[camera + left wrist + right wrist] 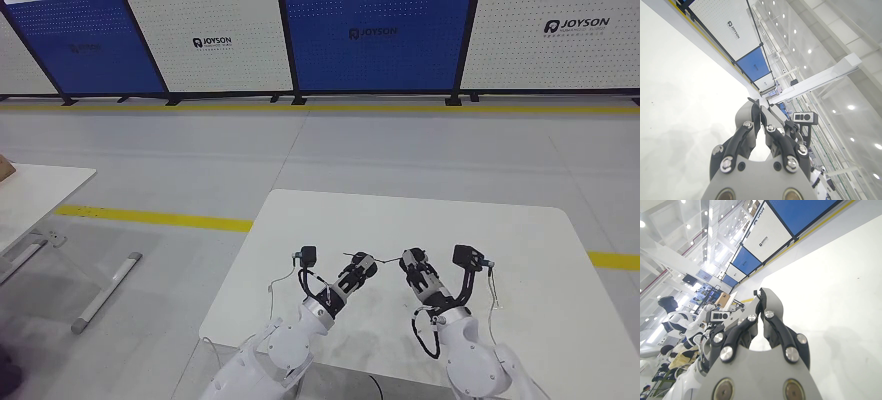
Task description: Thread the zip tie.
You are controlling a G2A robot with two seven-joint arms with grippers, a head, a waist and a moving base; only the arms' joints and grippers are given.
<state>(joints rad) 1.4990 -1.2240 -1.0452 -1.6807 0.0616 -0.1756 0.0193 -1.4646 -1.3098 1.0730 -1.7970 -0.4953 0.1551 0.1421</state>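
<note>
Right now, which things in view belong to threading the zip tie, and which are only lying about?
Job: thin black plastic zip tie, left gripper, right gripper, white square table.
Lying about: grey metal bar on the floor, second white table, blue and white perforated panels.

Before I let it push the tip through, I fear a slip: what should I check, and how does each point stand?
1. Left gripper shut on the zip tie: ok.
2. Right gripper shut on its end of the tie: ok.
3. Both grippers close together over the table: ok.
4. Tip lined up with the head's slot: cannot tell, too small.
5. Strap already through the head: cannot tell.
</note>
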